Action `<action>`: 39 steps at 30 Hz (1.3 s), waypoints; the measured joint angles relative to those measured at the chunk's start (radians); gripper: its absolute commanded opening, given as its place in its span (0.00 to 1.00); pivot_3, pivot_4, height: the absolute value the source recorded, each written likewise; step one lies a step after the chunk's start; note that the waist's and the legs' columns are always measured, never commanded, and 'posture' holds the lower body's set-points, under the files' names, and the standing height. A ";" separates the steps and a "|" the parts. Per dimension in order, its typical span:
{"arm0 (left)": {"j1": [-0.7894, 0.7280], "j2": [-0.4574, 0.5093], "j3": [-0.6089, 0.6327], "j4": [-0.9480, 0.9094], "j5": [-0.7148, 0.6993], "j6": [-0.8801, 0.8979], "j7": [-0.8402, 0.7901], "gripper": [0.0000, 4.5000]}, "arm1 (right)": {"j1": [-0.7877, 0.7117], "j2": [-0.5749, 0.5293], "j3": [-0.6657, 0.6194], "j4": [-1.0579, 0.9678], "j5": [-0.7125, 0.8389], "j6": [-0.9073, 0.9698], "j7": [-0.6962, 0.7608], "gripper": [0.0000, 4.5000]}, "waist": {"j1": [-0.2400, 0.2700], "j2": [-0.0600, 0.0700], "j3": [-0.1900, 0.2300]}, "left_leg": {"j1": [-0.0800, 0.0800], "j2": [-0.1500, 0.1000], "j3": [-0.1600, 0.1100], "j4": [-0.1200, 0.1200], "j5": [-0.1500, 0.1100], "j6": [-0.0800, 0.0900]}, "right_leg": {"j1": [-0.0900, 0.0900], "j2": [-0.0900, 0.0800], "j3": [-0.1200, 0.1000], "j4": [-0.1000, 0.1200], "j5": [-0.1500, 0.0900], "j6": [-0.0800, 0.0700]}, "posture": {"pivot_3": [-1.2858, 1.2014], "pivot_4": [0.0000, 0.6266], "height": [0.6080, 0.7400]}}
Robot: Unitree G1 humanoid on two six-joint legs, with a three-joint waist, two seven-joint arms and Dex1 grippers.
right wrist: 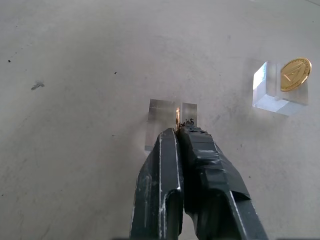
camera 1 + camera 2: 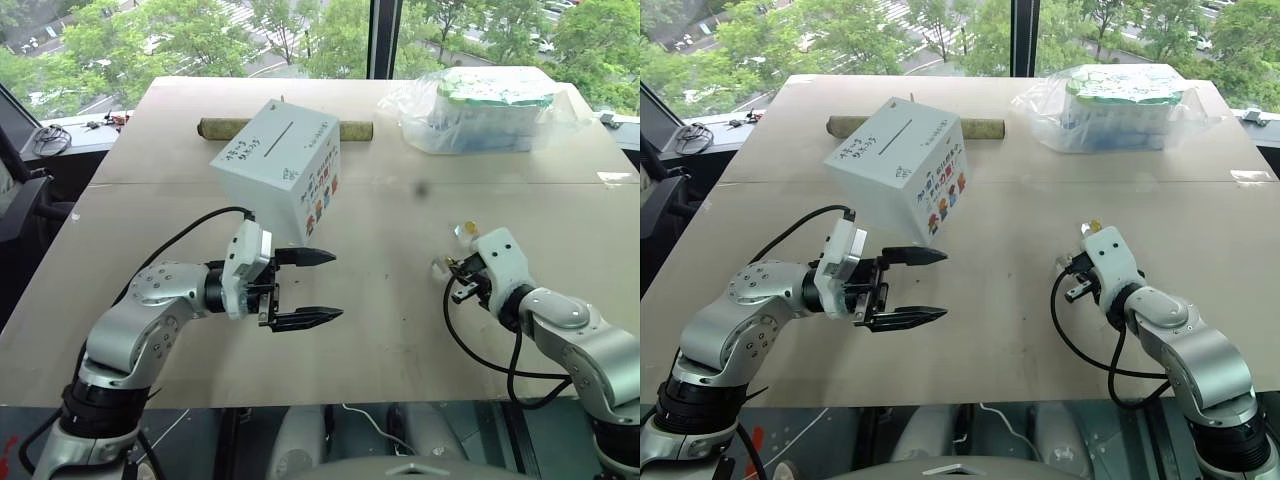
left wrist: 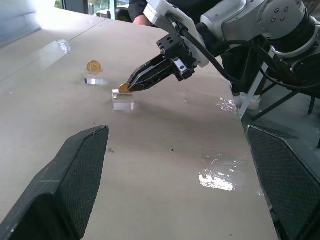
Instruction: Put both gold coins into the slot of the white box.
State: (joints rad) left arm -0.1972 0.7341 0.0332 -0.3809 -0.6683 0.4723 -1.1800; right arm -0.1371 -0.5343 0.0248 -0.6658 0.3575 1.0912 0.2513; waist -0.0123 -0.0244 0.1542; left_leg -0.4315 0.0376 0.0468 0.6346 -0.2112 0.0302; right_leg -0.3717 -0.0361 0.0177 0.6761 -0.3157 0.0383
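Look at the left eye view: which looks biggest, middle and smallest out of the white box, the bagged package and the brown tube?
1. Bagged package and white box: about alike, and the package sits farther back, so unsure.
2. Brown tube: smallest, partly hidden behind the box.

A robot test room in an upper-floor office building: a plain beige worktop (image 2: 140,330) stands against tall windows (image 2: 300,35) overlooking treetops and a street, with loose cables (image 2: 48,140) on the sill.
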 measured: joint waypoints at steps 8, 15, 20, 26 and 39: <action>-0.036 -0.022 0.001 0.000 -0.049 0.067 0.076 1.00 | 0.000 0.014 -0.040 -0.013 0.023 -0.006 0.029 0.01 | 0.000 0.000 0.000 | 0.000 0.000 0.000 0.001 0.000 0.000 | 0.000 0.000 0.000 0.001 0.000 0.000 | 0.52 0.24 1.00; -0.228 -0.077 0.036 0.028 -0.314 0.346 0.211 0.89 | -0.074 0.069 -0.254 -0.144 0.360 -0.017 0.175 0.00 | -0.003 0.000 0.000 | 0.000 0.000 -0.001 0.002 0.000 0.000 | 0.001 0.001 -0.001 0.003 0.000 0.000 | 0.52 0.24 1.00; -0.328 -0.152 0.037 0.091 -0.418 0.446 0.289 0.54 | -0.172 0.070 -0.249 -0.151 0.538 0.015 0.177 0.00 | -0.002 0.000 0.000 | 0.000 0.000 -0.002 0.003 0.000 0.000 | 0.000 0.001 -0.001 0.003 0.000 0.000 | 0.52 0.24 1.00; -0.386 -0.175 0.035 0.096 -0.441 0.483 0.311 0.54 | -0.245 0.039 -0.228 -0.150 0.691 0.018 0.131 0.00 | -0.002 0.000 0.000 | 0.000 0.000 -0.001 0.003 0.002 -0.004 | 0.000 0.001 0.000 0.002 0.000 0.000 | 0.52 0.24 1.00; -0.387 -0.178 0.006 0.094 -0.427 0.480 0.259 0.01 | -0.253 -0.032 -0.188 -0.143 0.867 -0.041 0.041 0.00 | -0.002 0.000 0.000 | 0.000 0.000 -0.001 0.003 0.002 -0.003 | 0.000 0.001 0.000 0.002 0.000 0.000 | 0.52 0.24 1.00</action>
State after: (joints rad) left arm -0.5838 0.5565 0.0392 -0.2872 -1.0954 0.9521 -0.9208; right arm -0.3904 -0.5668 -0.1635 -0.8083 1.2246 1.0499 0.2926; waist -0.0139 -0.0248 0.1543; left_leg -0.4318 0.0377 0.0461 0.6374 -0.2089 0.0269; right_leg -0.3714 -0.0355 0.0180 0.6784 -0.3155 0.0386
